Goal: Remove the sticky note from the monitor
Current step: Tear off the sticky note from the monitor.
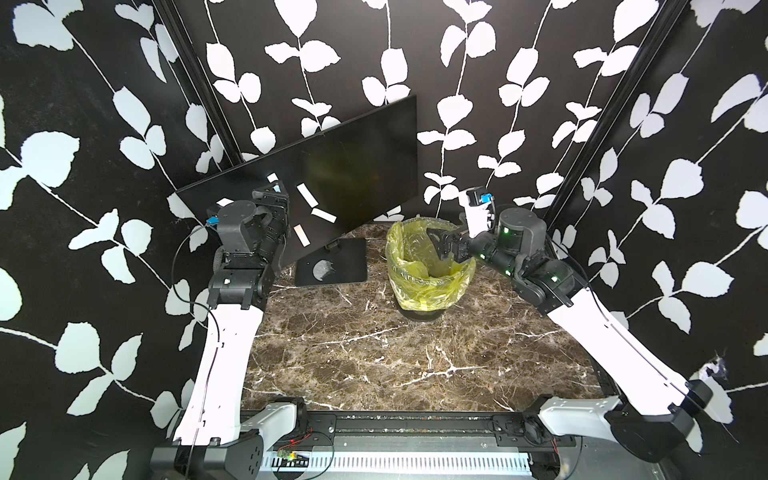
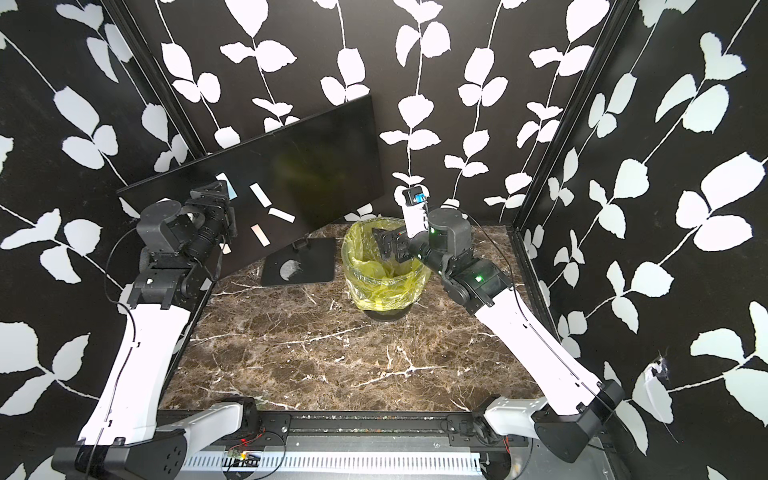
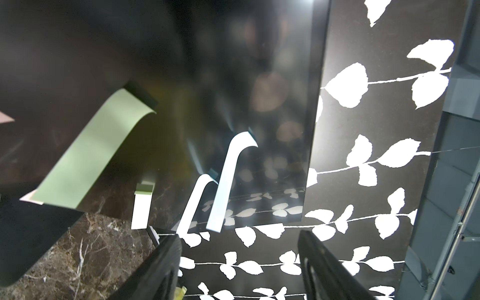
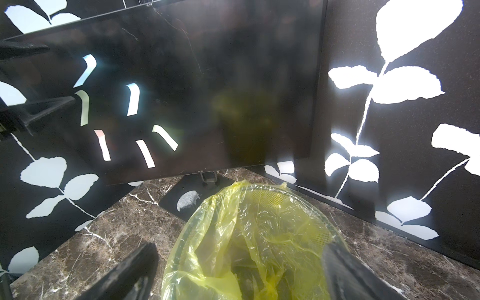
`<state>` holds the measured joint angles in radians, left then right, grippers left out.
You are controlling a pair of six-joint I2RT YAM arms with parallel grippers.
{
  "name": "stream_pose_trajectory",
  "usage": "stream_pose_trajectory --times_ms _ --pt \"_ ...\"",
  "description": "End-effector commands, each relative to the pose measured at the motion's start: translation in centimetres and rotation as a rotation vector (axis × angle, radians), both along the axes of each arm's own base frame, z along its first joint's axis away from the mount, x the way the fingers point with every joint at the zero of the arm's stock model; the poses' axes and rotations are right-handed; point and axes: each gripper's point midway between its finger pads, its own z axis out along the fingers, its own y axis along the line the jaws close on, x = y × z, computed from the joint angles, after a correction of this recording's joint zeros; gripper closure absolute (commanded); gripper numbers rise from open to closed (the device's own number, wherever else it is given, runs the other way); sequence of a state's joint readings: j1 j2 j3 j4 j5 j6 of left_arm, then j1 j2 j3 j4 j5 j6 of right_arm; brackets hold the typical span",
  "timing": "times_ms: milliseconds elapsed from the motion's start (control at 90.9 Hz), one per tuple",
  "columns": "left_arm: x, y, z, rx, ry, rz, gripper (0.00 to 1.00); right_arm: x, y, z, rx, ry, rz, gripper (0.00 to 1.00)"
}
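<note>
The table (image 1: 374, 353) carries the monitor (image 1: 353, 166) toward its 11 o'clock corner, with the screen tilted and facing the arms. The bin (image 1: 419, 286) stands at about 1 o'clock, just beside the base plate (image 1: 332, 262). The left claw (image 1: 274, 192) sits at the screen's 9 o'clock end, jaws apart and clamping nothing you can verify. The right claw (image 1: 436, 245) hangs over the bin mouth, jaws spread and empty. The sticky notes (image 4: 133, 98) cluster in the screen's 8 o'clock quarter.

Finding: judge the task incomplete. Notes remain on the glass, and neither claw holds one.

Discrepancies between views:
- In both top views you count five notes, because the left arm covers part of the cluster. The right wrist view shows six.
- The right wrist view places a pale blue note (image 4: 87, 68) just beyond the left claw's fingertips, in line with the gap. You cannot tell whether they touch.
- Both wrist views show the notes' free ends curling off the glass.
- Inside the bin you see crumpled liner, and you cannot tell whether any note lies there.
</note>
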<state>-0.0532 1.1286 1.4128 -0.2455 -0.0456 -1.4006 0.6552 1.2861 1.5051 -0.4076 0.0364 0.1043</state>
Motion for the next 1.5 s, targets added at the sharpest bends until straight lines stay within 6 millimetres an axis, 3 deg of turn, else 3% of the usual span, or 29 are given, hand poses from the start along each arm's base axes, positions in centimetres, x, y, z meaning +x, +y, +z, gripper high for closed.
stream_pose_trajectory --times_ms 0,385,561,979,1485 --pt "0.0 0.7 1.5 0.001 -0.054 0.030 0.32 0.3 0.2 0.9 0.006 -0.044 -0.007 0.00" --pt "2.0 0.0 -0.1 -0.017 -0.011 -0.004 0.38 0.7 -0.2 1.0 -0.016 -0.062 -0.031 0.00" --pt "1.9 0.3 0.2 -0.009 -0.023 0.015 0.49 1.0 -0.4 1.0 -0.016 -0.061 -0.039 0.00" --pt "0.5 0.8 1.3 0.009 -0.055 0.037 1.00 1.4 -0.5 0.8 -0.009 -0.050 -0.036 0.00" --pt "-2.0 0.2 1.3 0.050 -0.057 -0.004 1.00 1.1 -0.3 1.4 0.009 -0.046 -0.012 0.00"
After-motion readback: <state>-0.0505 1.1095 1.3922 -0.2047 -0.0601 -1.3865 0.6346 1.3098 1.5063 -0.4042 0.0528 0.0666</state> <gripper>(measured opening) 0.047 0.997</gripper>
